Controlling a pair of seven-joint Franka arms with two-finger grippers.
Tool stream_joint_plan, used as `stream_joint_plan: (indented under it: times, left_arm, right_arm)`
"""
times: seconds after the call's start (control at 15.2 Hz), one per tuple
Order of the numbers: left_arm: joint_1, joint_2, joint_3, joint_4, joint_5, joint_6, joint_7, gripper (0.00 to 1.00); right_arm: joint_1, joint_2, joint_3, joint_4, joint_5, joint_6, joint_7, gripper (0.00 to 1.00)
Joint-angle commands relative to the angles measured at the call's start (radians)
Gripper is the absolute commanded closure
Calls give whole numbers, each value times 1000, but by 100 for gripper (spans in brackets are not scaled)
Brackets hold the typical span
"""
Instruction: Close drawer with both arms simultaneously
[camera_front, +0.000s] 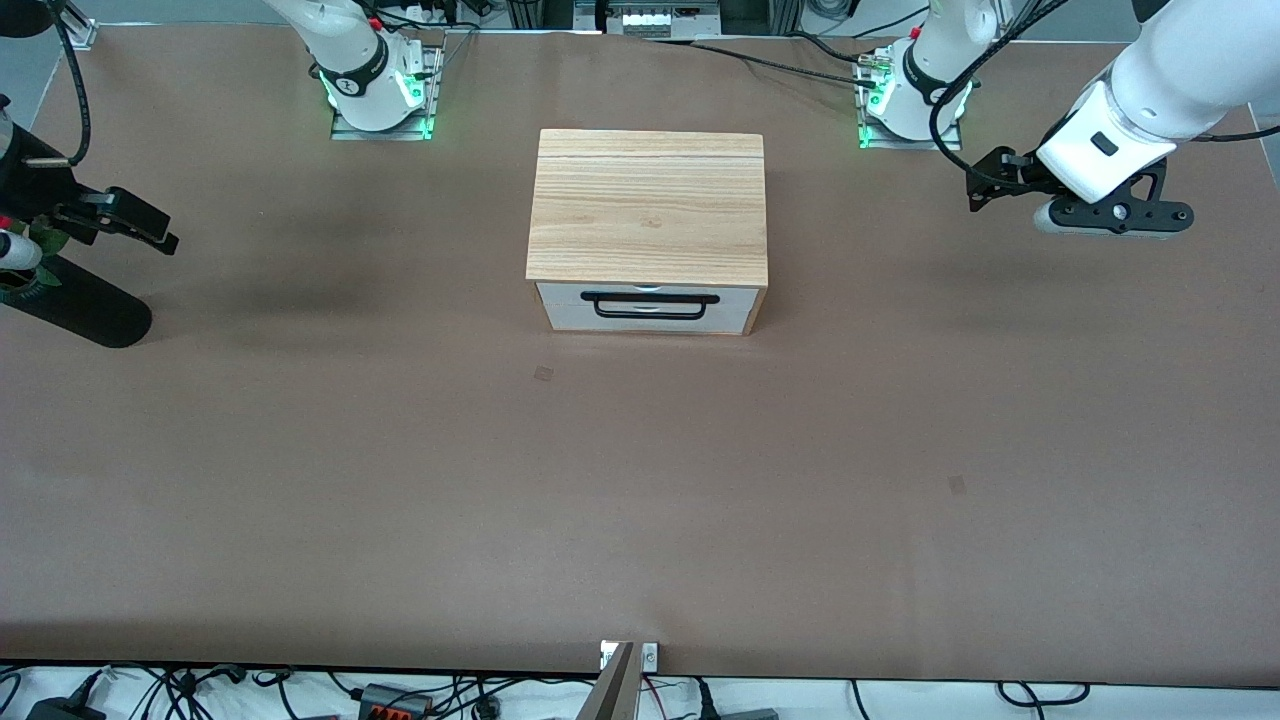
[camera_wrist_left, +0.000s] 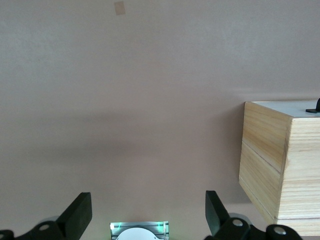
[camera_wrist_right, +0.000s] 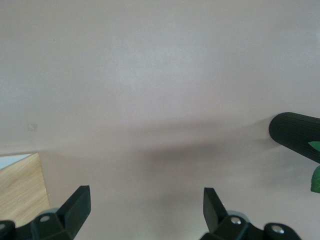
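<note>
From my station I see the small light-wood box cabinet sitting on the brown table midway between the two arm bases, with its wide shallow drawer with the white front panel facing the front camera. The drawer's long axis runs from one arm's end of the table to the other, and its black bar handle lies along that same line. The white panel sits nearly flush with the cabinet's front edge, so I read the drawer as shut or very nearly so. The left gripper hangs over bare table toward the left arm's end, well apart from the cabinet; in the left wrist view its black fingers stand wide apart with nothing between them, and the cabinet's wooden side shows off to one edge. The right gripper hangs over the table toward the right arm's end, also well apart from the cabinet, its fingers likewise spread and empty. Near it a black ribbed cylinder stands on the table with something green at its top. Nothing stands on the table in front of the drawer.
</note>
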Motion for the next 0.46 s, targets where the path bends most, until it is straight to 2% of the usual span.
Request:
stream_joint_plan:
  times: [0.0,0.39]
  left_arm:
    - [9,-7,1,-11,-15,11,4,0]
    - [9,1,1,-2,-16,9,-5,0]
  right_arm:
    - [-5,34,9,32,13,-11,20,0]
    - [1,29,13,32,11,-17,26,0]
